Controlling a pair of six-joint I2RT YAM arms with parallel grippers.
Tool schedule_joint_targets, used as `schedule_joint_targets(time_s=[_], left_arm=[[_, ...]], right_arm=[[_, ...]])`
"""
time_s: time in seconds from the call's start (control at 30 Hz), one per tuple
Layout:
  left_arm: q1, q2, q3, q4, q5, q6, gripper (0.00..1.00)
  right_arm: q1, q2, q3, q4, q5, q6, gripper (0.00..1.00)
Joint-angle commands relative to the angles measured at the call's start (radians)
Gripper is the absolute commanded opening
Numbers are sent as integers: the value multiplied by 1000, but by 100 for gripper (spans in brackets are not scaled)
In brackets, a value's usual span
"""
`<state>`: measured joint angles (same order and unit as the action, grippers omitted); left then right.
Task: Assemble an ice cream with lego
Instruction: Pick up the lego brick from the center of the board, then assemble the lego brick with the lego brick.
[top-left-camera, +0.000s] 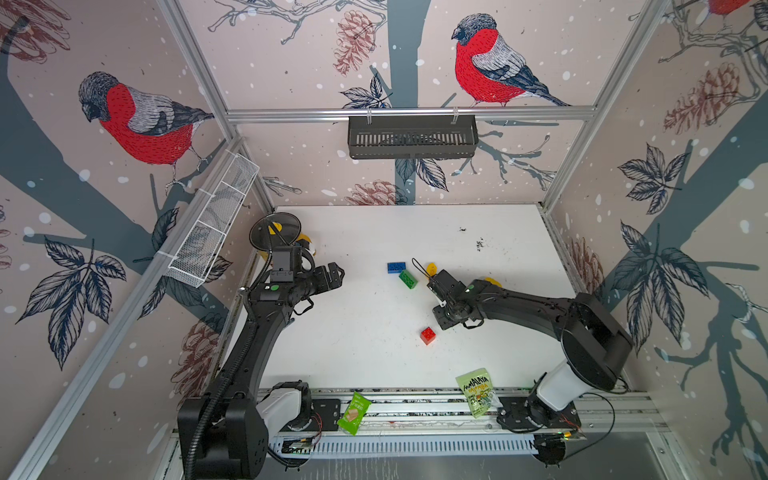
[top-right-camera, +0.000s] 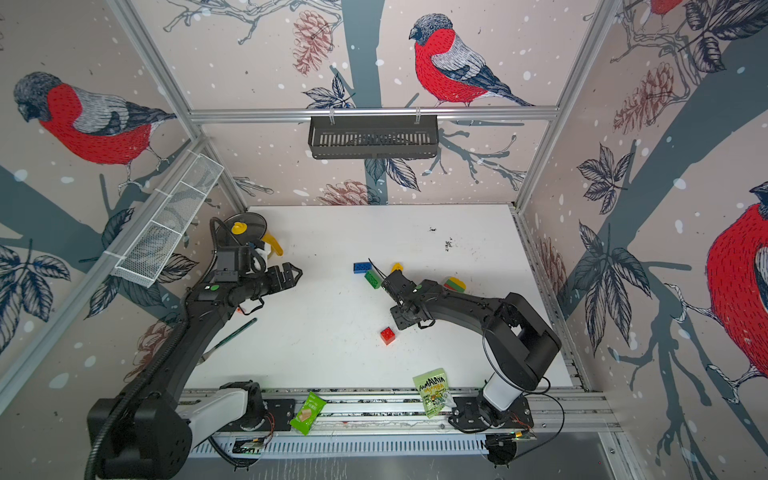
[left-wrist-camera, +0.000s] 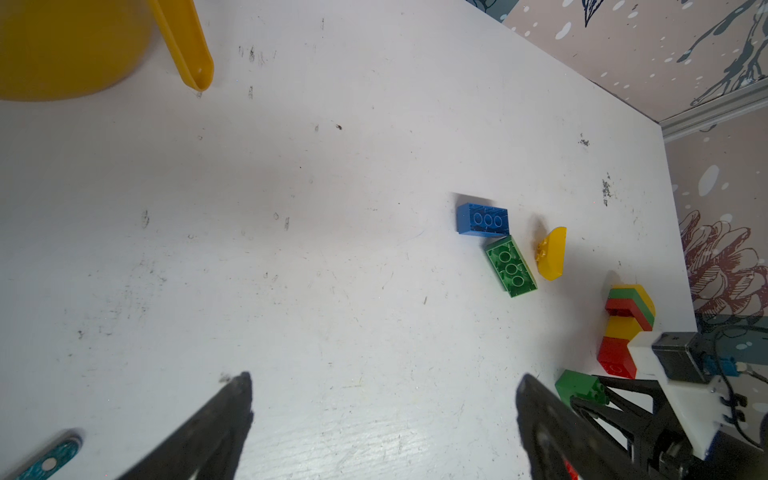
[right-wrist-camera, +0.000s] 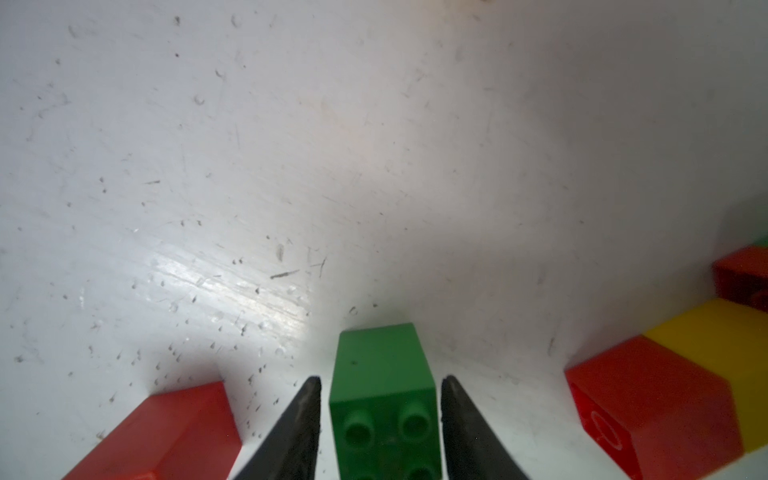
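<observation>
Lego lies on the white table (top-left-camera: 374, 357). A blue brick (top-left-camera: 397, 267), a long green brick (top-left-camera: 408, 279) and a yellow half-round piece (top-left-camera: 431, 267) sit mid-table. A small red brick (top-left-camera: 428, 336) lies nearer the front. A stack of red, yellow and green pieces (left-wrist-camera: 627, 311) lies on its side beside the right arm (top-left-camera: 519, 301). My right gripper (right-wrist-camera: 381, 380) straddles a small green brick (right-wrist-camera: 380, 353) lying on its side; a thin gap shows at each finger. Both top views hide those fingertips. My left gripper (top-left-camera: 336, 274) hovers wide open over bare table (left-wrist-camera: 385, 377).
A yellow lidded jug (top-left-camera: 276, 232) stands at the back left by the left arm. Two green snack packets (top-left-camera: 353, 412) (top-left-camera: 477, 392) lie on the front rail. A teal flat tool (top-right-camera: 230, 336) lies under the left arm. A white wire basket (top-left-camera: 208, 232) and a black basket (top-left-camera: 411, 137) hang on the walls.
</observation>
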<state>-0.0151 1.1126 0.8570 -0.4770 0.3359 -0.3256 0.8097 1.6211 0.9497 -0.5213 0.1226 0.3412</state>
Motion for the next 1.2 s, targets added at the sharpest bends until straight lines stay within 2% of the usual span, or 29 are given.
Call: schedule_joint_targets(time_s=[0.0,0.13,0.3,0.57,0.8,1.17], left_arm=[[-1,-11,6,-3,-11,3,98],[-2,-10,7,-3,-9,1,98],[-1,-7,4,6,-6,-2,98],[-1,-12,-6,20,-3,6,98],[-1,4,-12,21,12,11,98],[-2,-2,-13,13,-3,25,98]], right_arm=[[0,2,7,13,10,3,44],[0,-3,19,-5,21,-1,35],[12,-56,74,-80,48,-5,31],[149,-186,112,-105,15,54,27],[240,-145,118,-123,4,81,25],[249,-108,74,-98,15,110,22]])
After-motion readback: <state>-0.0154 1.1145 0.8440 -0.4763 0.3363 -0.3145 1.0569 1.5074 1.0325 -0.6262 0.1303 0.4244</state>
